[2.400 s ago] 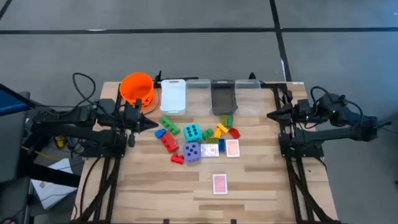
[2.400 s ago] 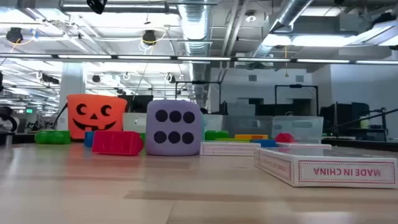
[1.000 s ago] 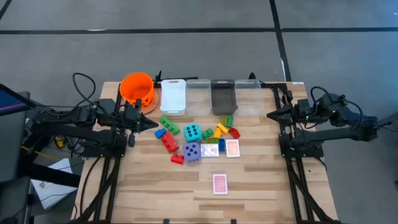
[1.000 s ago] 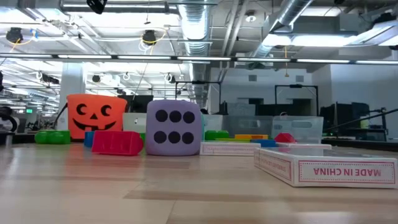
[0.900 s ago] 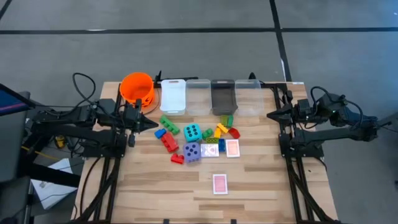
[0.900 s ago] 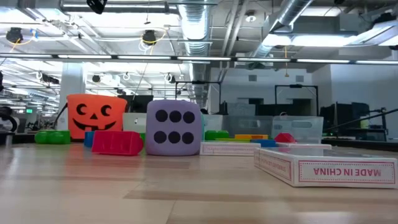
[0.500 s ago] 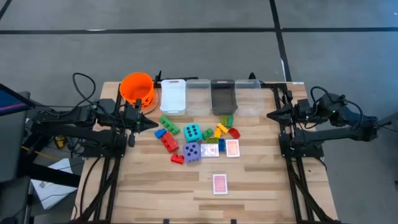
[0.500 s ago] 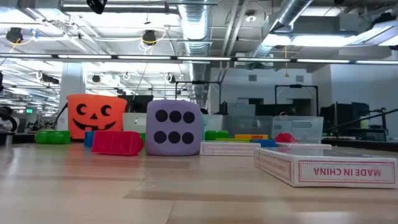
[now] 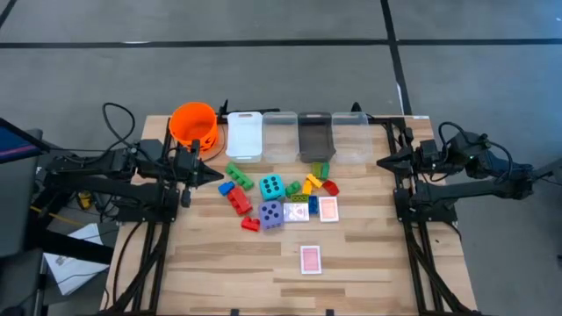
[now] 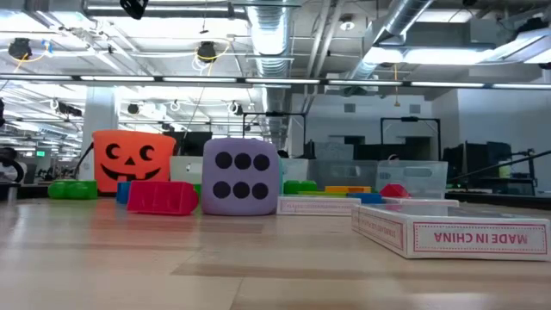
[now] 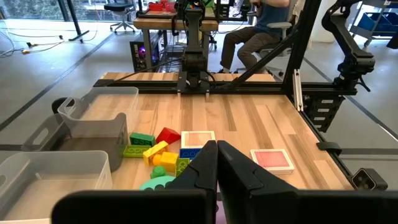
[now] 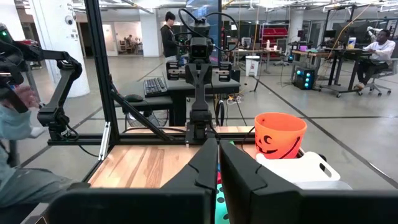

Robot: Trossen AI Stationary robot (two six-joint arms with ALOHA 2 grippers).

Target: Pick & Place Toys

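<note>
Two dotted foam dice, teal (image 9: 271, 185) and purple (image 9: 271, 214), and three card packs, two of them pink-backed, can be counted mid-frame. Left gripper (image 9: 216, 177) and right gripper (image 9: 382, 162) are pinched closed on nothing. Nothing's been moved since earlier.

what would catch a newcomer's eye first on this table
The bright orange pumpkin-face bucket at the table's far left corner stands out first. Then the heap of coloured bricks mid-table around a teal die and a purple die, with one pink-backed card pack lying alone nearer the front edge.

"MADE IN CHINA", upside down, on the card box (image 10: 452, 237) edge, low view
</note>
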